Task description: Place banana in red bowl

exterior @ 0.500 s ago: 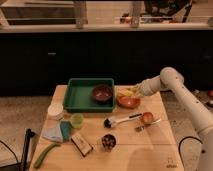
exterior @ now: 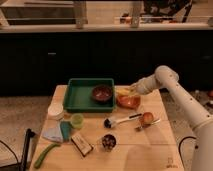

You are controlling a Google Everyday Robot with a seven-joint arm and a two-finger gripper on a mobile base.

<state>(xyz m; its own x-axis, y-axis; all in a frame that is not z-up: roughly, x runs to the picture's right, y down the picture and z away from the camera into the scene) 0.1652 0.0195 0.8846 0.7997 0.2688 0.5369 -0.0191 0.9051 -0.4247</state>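
Camera view — jaws at banana [exterior: 123,91] – above red bowl [exterior: 129,103] rim

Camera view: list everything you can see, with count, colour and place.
table: one, light wood, centre
tray: one, green, back of table
dark bowl: one, dark red, inside tray
red bowl: one, orange-red, right of tray
banana: one, pale yellow, over red bowl's rim
brush: one, black and white, mid-table
round item: one, reddish, right of brush
white bowl: one, white, table's left edge
cup: one, light green, beside white bowl
curved object: one, green, front-left corner
dark container: one, dark, front centre
gripper: one, pale, at the banana above red bowl
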